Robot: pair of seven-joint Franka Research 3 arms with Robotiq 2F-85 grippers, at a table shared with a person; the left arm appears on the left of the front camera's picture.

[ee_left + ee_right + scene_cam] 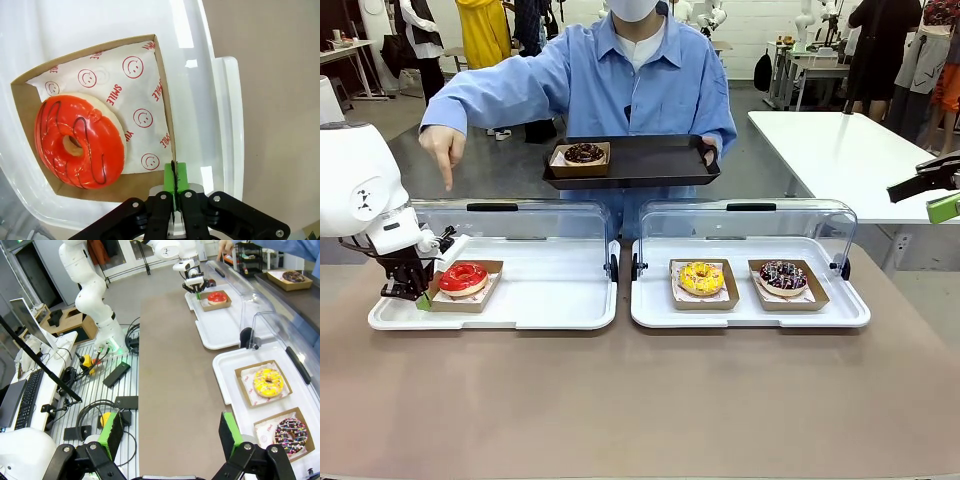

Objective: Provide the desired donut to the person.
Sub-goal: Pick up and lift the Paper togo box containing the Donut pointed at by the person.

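Observation:
A red-glazed donut (464, 277) (80, 140) lies in a brown cardboard tray (162, 80) on smiley-print paper, in the left white tray (550, 300). My left gripper (418, 291) (174, 176) is shut, its green pads pinching the cardboard tray's near wall. The person (640, 80) in a light blue shirt points a finger (448, 172) down over the left tray. Their other hand holds a black tray (650, 160) carrying a chocolate donut (583, 153). My right gripper (932, 196) (170, 435) hangs open at the far right, off the table, holding nothing.
The right white tray (750, 312) holds a yellow donut (701, 278) (267, 382) and a sprinkled chocolate donut (783, 277) (290, 432). Clear lids (745, 225) stand open behind both trays. A white table (850, 150) stands at the back right; bare brown tabletop (640, 400) lies in front.

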